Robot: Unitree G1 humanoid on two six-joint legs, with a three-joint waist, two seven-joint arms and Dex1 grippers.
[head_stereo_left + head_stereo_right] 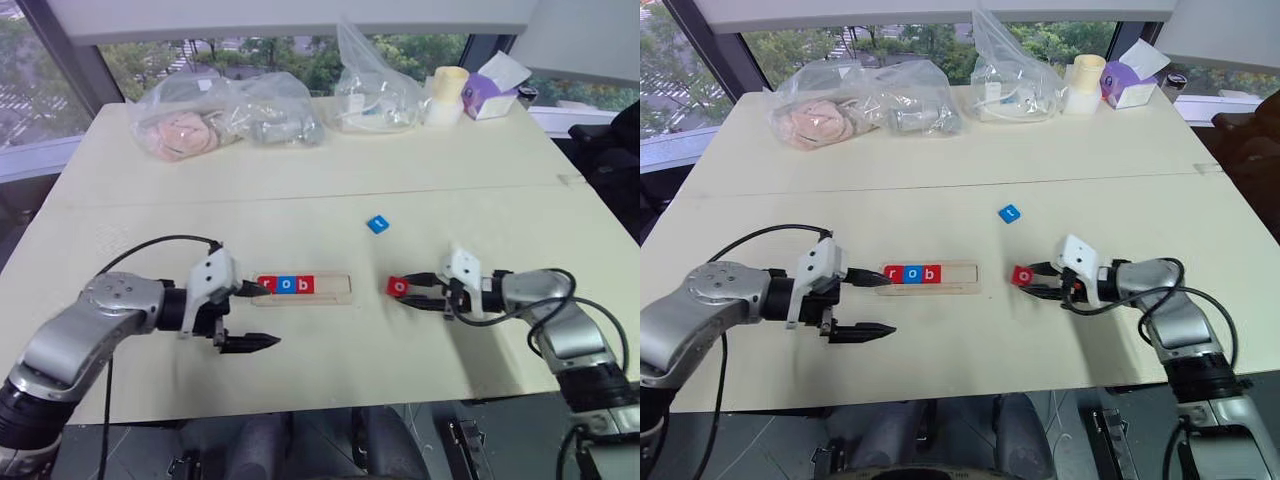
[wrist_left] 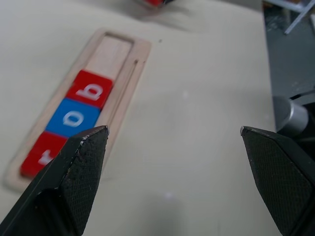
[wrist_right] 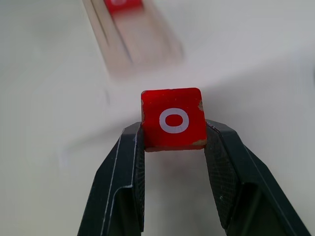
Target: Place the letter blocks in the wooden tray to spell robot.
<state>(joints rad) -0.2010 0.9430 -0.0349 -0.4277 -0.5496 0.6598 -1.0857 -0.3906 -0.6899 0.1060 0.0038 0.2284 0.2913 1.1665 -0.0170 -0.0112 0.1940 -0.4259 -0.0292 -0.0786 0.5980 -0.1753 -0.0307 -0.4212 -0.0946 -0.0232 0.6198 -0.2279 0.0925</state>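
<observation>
The right gripper (image 3: pixel 172 142) is clamping a red o block (image 3: pixel 173 119) between its two fingers, pinching it by its side edges so the white letter is facing up and staying readable for placing. In the head views it is sitting to the right of the tray (image 1: pixel 335 291), apart from it, with the fingers pointing left toward the open end of the slot; that looks like the natural line for carrying the block across to the next vacant place. The tray is lying on the table (image 1: pixel 300 180) near the front, and its left part is already holding a red r (image 1: pixel 267 285), a blue o (image 1: pixel 286 285) and a red b (image 1: pixel 305 284), touching one another in a row, so the right part of the slot is waiting bare for two more. The blue t block (image 1: pixel 376 224) is resting alone on the table, farther back than the tray and between the two arms, probably being left for last since it ends the word. The left gripper (image 1: pixel 245 315) is standing wide open with nothing in it, just beside the tray's left end, one finger nearly at the rim, perhaps to steady the strip, though I cannot tell whether it is touching.
</observation>
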